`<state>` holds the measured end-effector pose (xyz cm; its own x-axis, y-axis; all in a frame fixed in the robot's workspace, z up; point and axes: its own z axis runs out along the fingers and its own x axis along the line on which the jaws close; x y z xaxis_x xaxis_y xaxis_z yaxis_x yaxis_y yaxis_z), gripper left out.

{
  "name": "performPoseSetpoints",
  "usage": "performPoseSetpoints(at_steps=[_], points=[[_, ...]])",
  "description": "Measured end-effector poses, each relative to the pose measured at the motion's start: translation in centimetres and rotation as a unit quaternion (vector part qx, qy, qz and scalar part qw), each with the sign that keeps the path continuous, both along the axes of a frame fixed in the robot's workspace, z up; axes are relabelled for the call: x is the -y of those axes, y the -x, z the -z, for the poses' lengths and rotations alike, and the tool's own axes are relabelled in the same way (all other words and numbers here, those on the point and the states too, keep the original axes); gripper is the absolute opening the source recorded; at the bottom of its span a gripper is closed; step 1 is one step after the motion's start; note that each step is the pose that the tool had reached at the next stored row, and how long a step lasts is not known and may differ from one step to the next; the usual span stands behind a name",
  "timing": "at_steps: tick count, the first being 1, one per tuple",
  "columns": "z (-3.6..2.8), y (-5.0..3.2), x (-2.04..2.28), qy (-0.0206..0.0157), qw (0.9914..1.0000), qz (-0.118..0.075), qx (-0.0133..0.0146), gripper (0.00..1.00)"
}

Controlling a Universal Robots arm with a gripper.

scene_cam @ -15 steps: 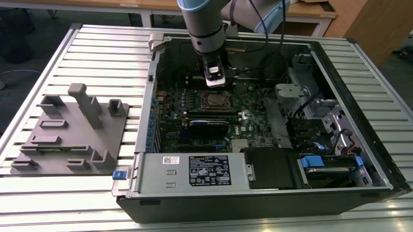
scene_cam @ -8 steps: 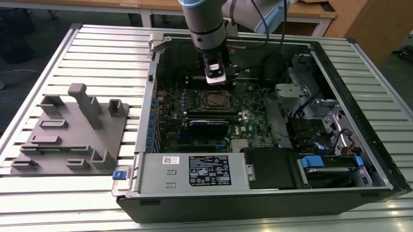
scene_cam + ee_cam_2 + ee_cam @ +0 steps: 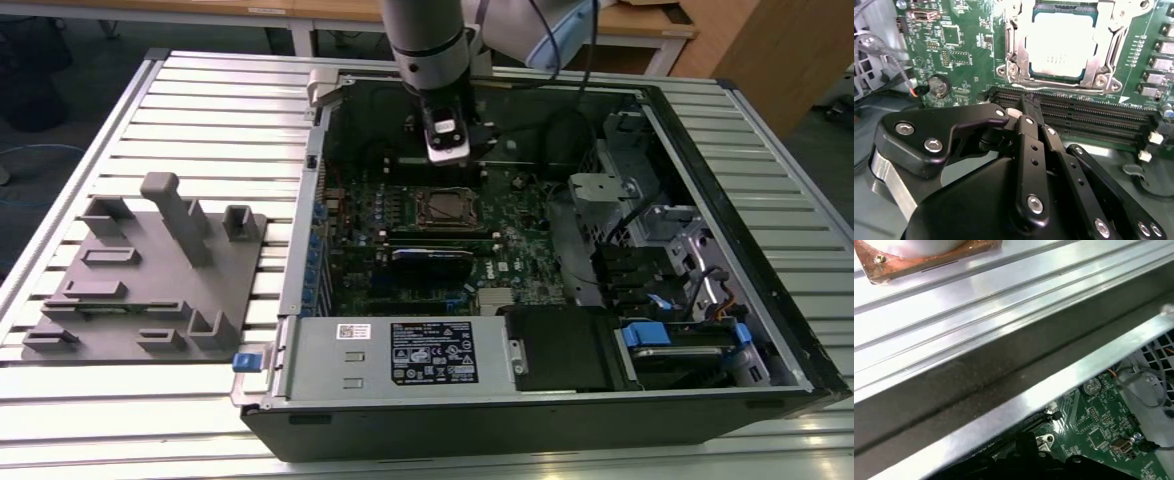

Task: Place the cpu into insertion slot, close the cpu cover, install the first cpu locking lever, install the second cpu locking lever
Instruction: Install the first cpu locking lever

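The cpu (image 3: 1063, 44) lies in the slot (image 3: 1021, 75) on the green board (image 3: 961, 55) with the cover (image 3: 1110, 55) seemingly down around it, while the gripper (image 3: 1030, 107), fingers (image 3: 1026, 102) pressed together and empty, hangs over the long black slots (image 3: 1089, 117) just beside.

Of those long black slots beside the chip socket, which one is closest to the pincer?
The long black slot nearest to the socket in the second wrist view; the pincer tip overlaps that end of the row.

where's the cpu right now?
The cpu sits in the insertion slot on the green board, framed by the cpu cover, just beyond the gripper in the second wrist view, next to the long black slots.
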<state>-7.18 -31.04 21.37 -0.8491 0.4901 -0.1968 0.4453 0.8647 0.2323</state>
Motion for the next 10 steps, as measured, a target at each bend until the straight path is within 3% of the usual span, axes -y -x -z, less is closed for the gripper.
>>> performPoseSetpoints(at_steps=[6,10], points=[[-1.11,0.0,0.0,0.0,1.0,0.0,-0.0001,0.1],[-1.24,0.0,0.0,-0.0001,1.0,0.0,0.0,0.1]])
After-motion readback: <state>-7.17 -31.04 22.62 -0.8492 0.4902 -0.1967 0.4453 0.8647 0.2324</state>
